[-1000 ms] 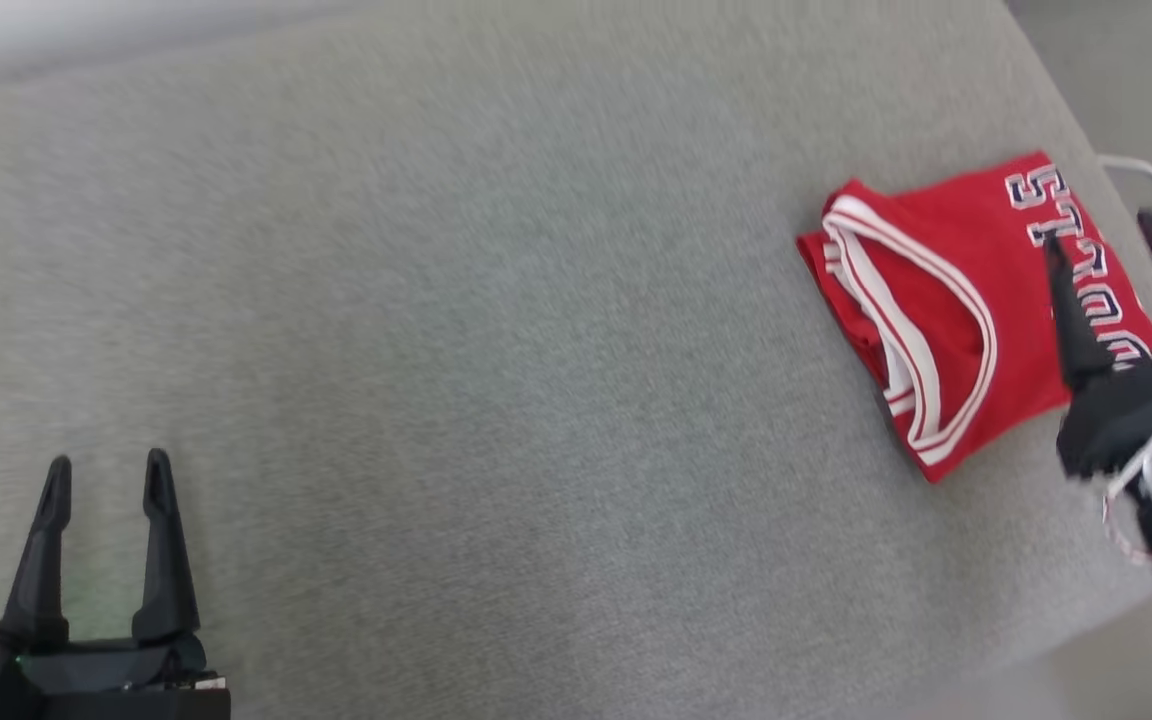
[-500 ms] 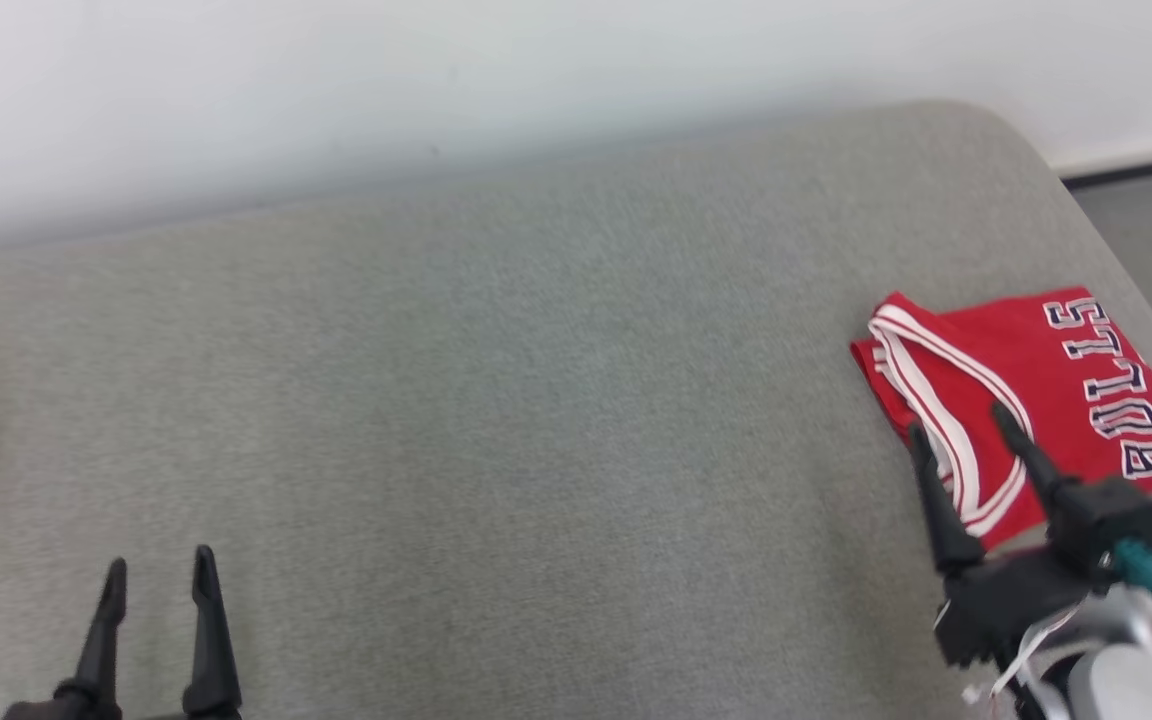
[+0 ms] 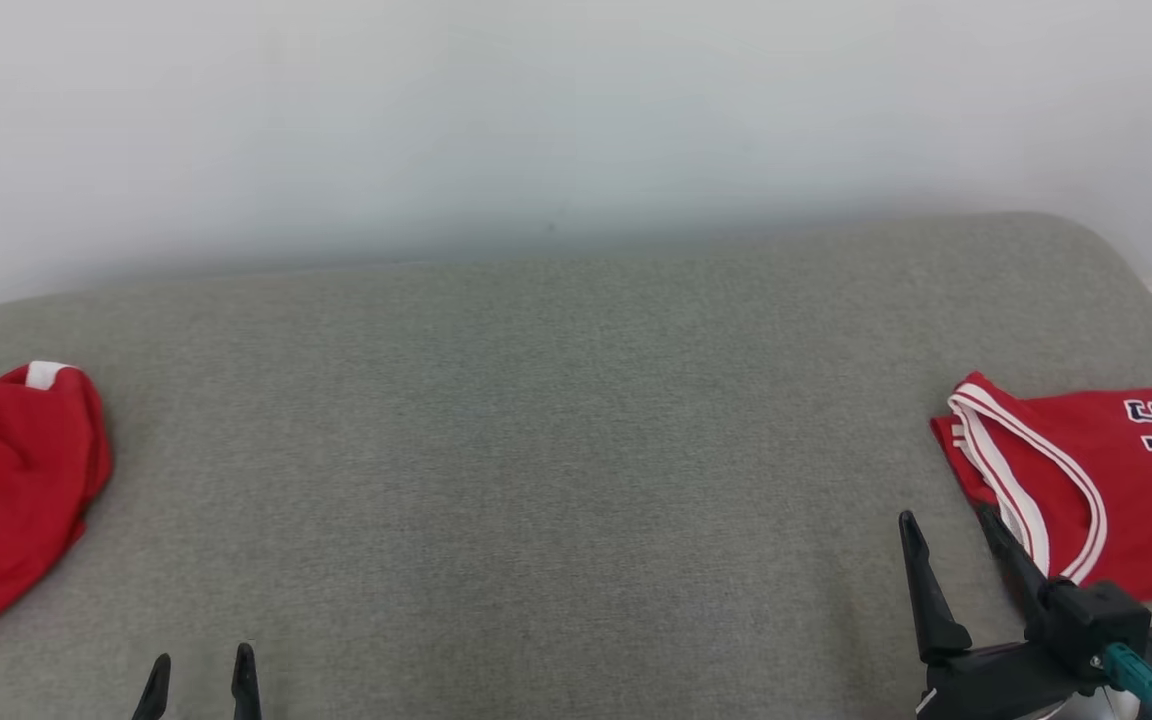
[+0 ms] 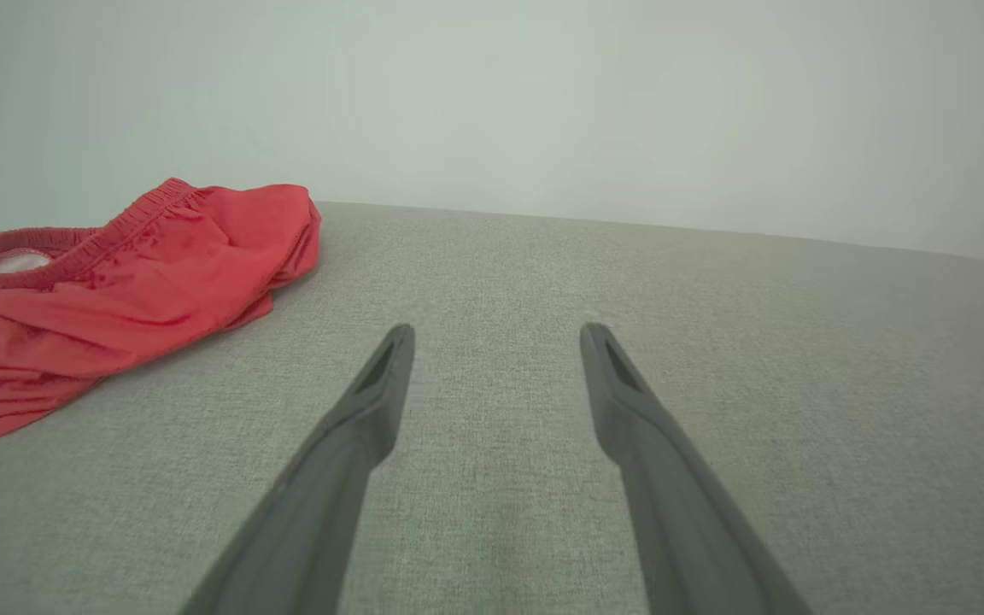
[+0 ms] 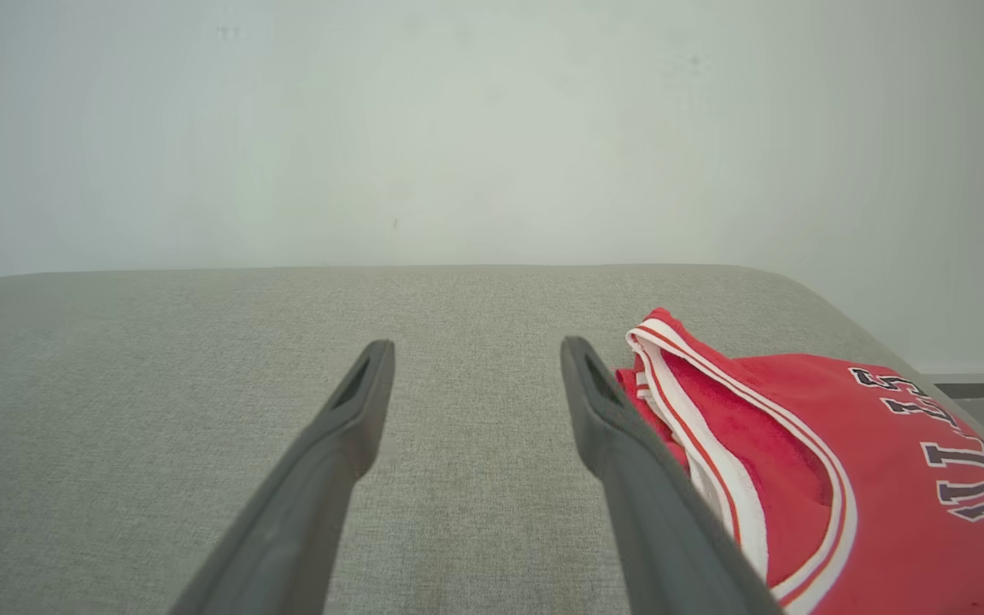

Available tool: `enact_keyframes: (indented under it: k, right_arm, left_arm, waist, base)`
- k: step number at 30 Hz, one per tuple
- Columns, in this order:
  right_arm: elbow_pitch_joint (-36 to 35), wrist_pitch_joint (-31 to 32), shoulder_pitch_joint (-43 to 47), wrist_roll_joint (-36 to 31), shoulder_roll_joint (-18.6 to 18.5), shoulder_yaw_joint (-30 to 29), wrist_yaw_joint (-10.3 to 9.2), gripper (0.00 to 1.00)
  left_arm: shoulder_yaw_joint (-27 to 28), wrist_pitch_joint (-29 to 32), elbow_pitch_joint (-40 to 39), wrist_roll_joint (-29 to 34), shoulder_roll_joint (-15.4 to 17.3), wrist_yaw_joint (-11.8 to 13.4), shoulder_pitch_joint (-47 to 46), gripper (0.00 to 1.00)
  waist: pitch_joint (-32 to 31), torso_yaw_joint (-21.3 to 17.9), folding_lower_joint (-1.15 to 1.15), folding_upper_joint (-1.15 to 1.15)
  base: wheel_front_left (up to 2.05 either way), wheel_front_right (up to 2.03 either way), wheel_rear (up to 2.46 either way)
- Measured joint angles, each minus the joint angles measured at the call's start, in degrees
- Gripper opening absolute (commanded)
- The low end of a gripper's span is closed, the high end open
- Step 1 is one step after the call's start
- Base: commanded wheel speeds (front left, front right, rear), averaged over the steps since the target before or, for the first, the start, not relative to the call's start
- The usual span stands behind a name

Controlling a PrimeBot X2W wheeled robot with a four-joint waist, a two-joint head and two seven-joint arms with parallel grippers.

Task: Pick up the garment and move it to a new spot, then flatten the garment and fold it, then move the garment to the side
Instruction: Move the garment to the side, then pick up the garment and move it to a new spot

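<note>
Jersey (image 3: pixel 1086 490): folded into a neat red rectangle with white trim and dark lettering. It lies by the right edge of the surface (image 3: pixel 556 450), and we hold no part of it.
Right fingers (image 3: pixel 926 590): spread wide and empty, low over the cover just beside the jersey's near left corner. Neither finger touches the trim.
Left fingers (image 4: pixel 364 427): also released, holding nothing, over bare cover at the near edge.
Just changed: a second ago our right fingers stood over the jersey's lettering; now they have drawn back off it toward the near edge. Our head has also lifted, which brings the wall and the left edge into sight. That is the camera moving, not the things.
Meaning: we judge the fold done and the jersey set aside, so this piece looks finished.
Other piece: a crumpled red garment (image 3: pixel 6 480) lies at the left edge, apart from our left fingers. It may be the next one to fold.
Surface: grey woven cover with rounded far corners, bare between the two red pieces.
Room: a plain pale wall (image 3: pixel 536 120) stands behind the far edge.
</note>
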Motion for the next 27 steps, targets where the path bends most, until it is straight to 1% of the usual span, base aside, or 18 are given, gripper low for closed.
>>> enact_keyframes:
  k: [7, 12, 19, 27]
  right_arm:
    - [0.4, -1.2, 1.5, 0.0, 1.1, -1.2, 0.01, 1.00]
    - [0.5, -1.9, 3.5, 0.1, 2.9, -3.7, 0.01, 1.00]
    - [0.7, -2.4, 4.6, 0.1, 4.3, -4.4, 0.01, 1.00]
    - [0.6, -2.4, 4.6, 0.1, 4.9, -4.5, 0.01, 1.00]
  left_arm:
    - [-0.7, 0.0, 0.1, -1.0, 0.0, 0.0, 0.6, 1.00]
    - [-1.1, 0.0, 0.1, -1.5, 0.0, 0.0, 0.7, 1.00]
    - [-1.1, 0.0, -0.1, -1.8, 0.1, 0.0, 0.7, 1.00]
    - [-1.4, 0.0, 0.0, -2.0, 0.3, 0.0, 0.5, 1.00]
  waist:
    - [-1.4, 3.2, 0.01, 0.01]
    - [-2.0, 4.9, 0.01, 0.01]
    - [-1.5, 5.1, 0.02, 0.01]
    - [-1.0, 4.7, 0.02, 0.01]
  base:
    - [0.00, 0.00, 0.00]
    - [0.00, 0.00, 0.00]
    - [0.00, 0.00, 0.00]
    - [0.00, 0.00, 0.00]
